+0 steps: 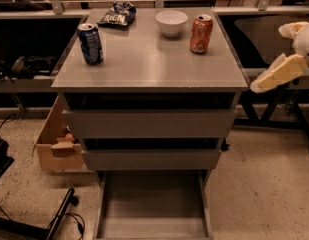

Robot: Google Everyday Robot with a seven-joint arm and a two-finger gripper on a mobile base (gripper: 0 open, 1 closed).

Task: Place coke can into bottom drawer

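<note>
The orange-red coke can (201,33) stands upright on the grey cabinet top (149,64), at its back right. The bottom drawer (151,209) is pulled out toward me; its flat floor shows with nothing on it. The two upper drawers are partly out. My gripper (274,75) is at the right edge of the view, off the cabinet's right side and above top height. It holds nothing and is well to the right of and nearer than the can.
A dark blue can (90,43) stands at the left of the top. A white bowl (171,22) and a dark snack bag (115,15) sit at the back. A cardboard box (56,146) is on the floor to the left. Dark cables and a stand leg (59,219) lie at lower left.
</note>
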